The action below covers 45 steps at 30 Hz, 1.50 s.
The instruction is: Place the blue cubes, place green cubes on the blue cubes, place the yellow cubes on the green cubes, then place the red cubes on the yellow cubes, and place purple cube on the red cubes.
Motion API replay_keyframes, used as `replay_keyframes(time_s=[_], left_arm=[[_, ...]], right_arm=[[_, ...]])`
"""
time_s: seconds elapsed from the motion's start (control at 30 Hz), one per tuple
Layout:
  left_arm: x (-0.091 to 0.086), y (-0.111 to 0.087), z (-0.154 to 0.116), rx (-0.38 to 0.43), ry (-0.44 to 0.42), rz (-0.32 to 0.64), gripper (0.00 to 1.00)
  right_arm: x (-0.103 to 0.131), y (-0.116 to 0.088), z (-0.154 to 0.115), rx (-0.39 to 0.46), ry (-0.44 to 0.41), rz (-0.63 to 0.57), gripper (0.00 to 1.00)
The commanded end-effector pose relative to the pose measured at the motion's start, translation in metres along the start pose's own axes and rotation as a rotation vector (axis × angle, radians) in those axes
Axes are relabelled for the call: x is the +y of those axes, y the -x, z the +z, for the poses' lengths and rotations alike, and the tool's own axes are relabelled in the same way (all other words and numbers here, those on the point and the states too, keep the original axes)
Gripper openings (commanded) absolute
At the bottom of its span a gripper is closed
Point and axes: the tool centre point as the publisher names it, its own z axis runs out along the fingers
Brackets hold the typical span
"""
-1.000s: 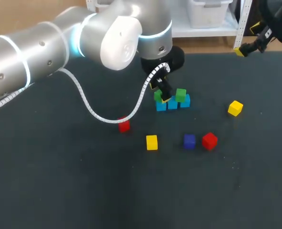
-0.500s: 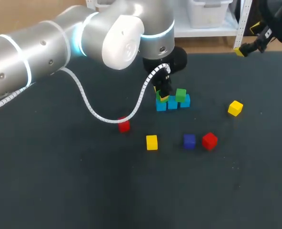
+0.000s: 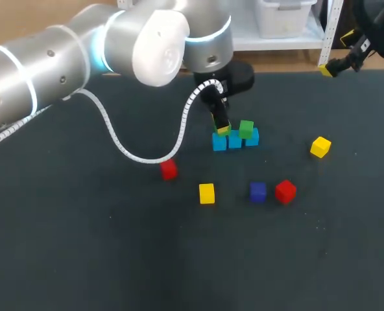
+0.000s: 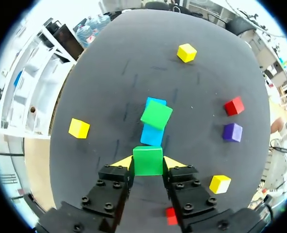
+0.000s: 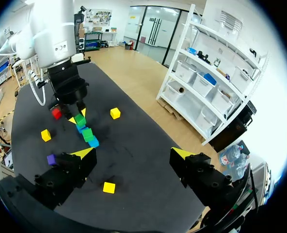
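Three light-blue cubes (image 3: 235, 140) lie in a row on the dark table (image 3: 82, 246). One green cube (image 3: 246, 129) rests on the right-hand blue cube. My left gripper (image 3: 223, 129) hangs over the row's left end, shut on a second green cube (image 4: 148, 160). In the left wrist view a blue cube (image 4: 151, 135) shows just ahead of the held cube, then the stacked green cube (image 4: 156, 115). Loose cubes: yellow (image 3: 207, 193), yellow (image 3: 320, 147), red (image 3: 168, 170), red (image 3: 285, 191), purple (image 3: 257, 191). My right gripper (image 3: 335, 65) stays open at the far right edge.
A third yellow cube (image 4: 79, 128) lies behind the row; in the head view the left arm hides it. The right wrist view takes in the whole row (image 5: 87, 133) from afar. The left arm's white cable (image 3: 120, 146) loops down over the table.
The left gripper's fingers closed on the green cube at the row's left end. The arm then rose a little with it. The right arm kept still.
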Motion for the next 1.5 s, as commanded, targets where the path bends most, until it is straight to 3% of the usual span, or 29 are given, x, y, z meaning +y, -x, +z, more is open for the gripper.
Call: replay_keyframes(time_s=[0.03,0.37,0.67,1.0,1.23,1.5], left_arm=[[0.002,0.000,0.002,-0.007,-0.015,0.031,0.13],[0.000,0.003,0.004,0.009,-0.011,0.105,0.16],[0.000,0.006,0.007,0.014,-0.009,0.122,0.19],[0.001,0.006,0.010,0.015,-0.002,0.127,0.31],[0.002,0.006,0.012,0.023,0.000,0.132,0.30],[0.004,0.006,0.011,0.017,0.001,0.128,0.54]], right_arm=[[0.000,0.000,0.000,0.000,0.000,0.000,1.00],[0.000,0.000,0.000,0.000,0.000,0.000,1.00],[0.000,0.000,0.000,0.000,0.000,0.000,1.00],[0.000,0.000,0.000,0.000,0.000,0.000,1.00],[0.000,0.000,0.000,0.000,0.000,0.000,1.00],[0.000,0.000,0.000,0.000,0.000,0.000,1.00]])
